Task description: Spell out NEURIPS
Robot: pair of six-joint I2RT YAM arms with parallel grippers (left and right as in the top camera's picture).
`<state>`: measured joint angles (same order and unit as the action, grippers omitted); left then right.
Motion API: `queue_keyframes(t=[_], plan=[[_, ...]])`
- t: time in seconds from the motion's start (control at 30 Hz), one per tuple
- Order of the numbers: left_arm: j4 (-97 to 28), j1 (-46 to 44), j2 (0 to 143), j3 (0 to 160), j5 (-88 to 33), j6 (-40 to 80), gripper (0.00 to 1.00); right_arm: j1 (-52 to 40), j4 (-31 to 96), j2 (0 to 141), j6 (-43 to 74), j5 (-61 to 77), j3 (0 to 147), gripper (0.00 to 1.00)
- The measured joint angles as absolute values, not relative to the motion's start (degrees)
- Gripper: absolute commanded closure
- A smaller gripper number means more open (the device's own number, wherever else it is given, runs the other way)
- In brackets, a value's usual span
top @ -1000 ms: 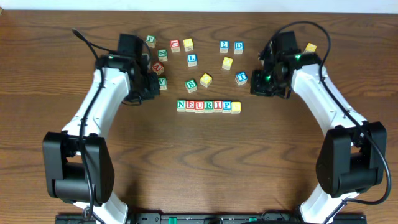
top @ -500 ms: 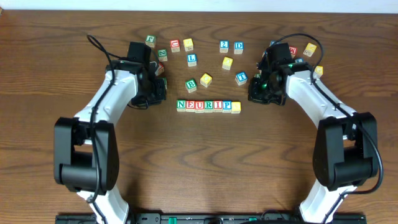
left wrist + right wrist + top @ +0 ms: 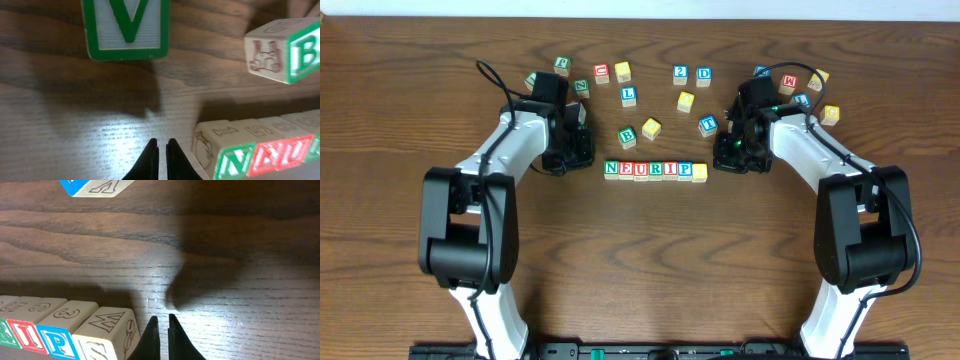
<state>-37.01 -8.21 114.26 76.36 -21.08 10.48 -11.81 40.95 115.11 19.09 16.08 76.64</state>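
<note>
A row of letter blocks (image 3: pixel 655 170) lies mid-table and reads N, E, U, R, I, P, ending in a yellow block (image 3: pixel 699 171). In the right wrist view that end block (image 3: pixel 107 335) shows an S on one face, next to P and I. My right gripper (image 3: pixel 161 320) is shut and empty, low over the wood just right of it; it also shows overhead (image 3: pixel 725 160). My left gripper (image 3: pixel 162 145) is shut and empty just left of the green N block (image 3: pixel 235 162), and also shows overhead (image 3: pixel 582 158).
A green V block (image 3: pixel 127 27) and a green B block (image 3: pixel 285 50) lie beyond the left gripper. Loose blocks are scattered behind the row, among them a blue L (image 3: pixel 628 96), a blue T (image 3: pixel 708 125) and a cluster at the far right (image 3: pixel 788 82).
Both arms have swung inward and down toward the ends of the row, the left one to the right and the right one to the left. The row has not moved.
</note>
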Motion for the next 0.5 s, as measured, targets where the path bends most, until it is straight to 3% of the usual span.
queue_keyframes(t=[0.5], plan=[[-36.0,-9.2,117.0,76.4,-23.9,9.7,0.93,-15.1,40.1,115.1,19.1,13.6,76.6,0.98]])
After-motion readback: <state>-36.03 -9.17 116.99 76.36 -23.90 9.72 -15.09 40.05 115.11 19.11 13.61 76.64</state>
